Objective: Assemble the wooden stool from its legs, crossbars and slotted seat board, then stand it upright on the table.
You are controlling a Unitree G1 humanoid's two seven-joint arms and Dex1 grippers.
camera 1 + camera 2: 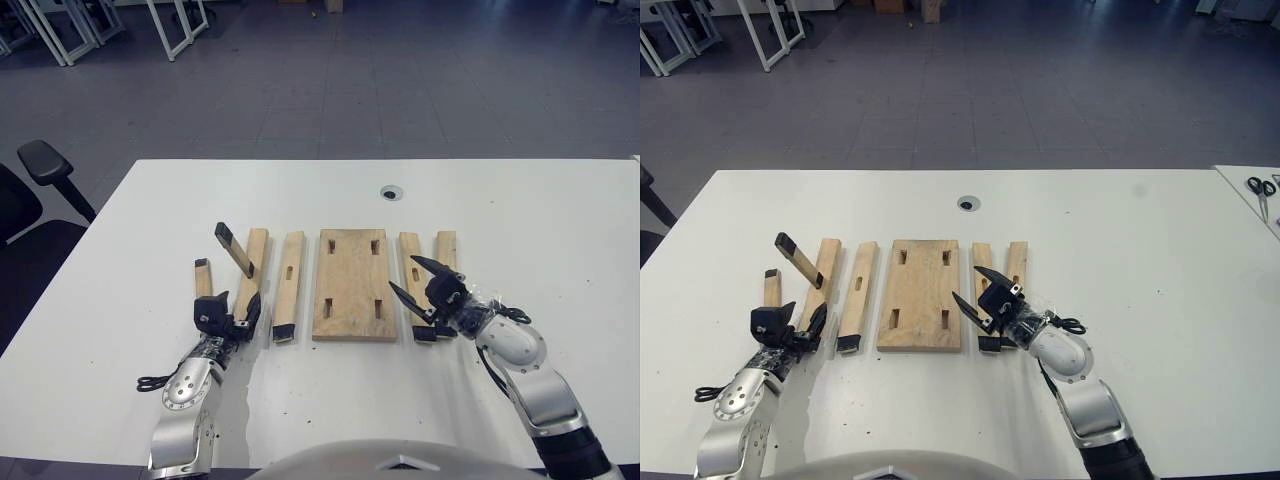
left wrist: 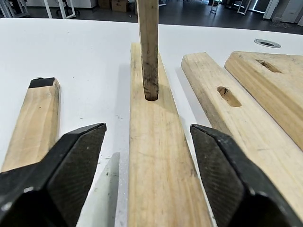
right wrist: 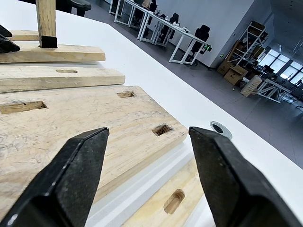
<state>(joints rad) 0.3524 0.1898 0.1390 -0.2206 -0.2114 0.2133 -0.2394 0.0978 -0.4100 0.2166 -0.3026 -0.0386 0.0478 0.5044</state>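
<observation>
Stool leg (image 2: 151, 156) lies straight ahead of the left gripper (image 1: 232, 308), whose dark ribbed fingers stand apart either side of its near end. Its long axis runs up the frame, with a black-tipped crossbar (image 1: 235, 250) pegged in its slot and leaning to the upper left. At centre frame lies the pale, grainy slotted seat board (image 1: 352, 283). The right gripper (image 1: 402, 272), also spread, hovers over another slotted leg (image 1: 408, 245) on the white table (image 1: 520, 230).
</observation>
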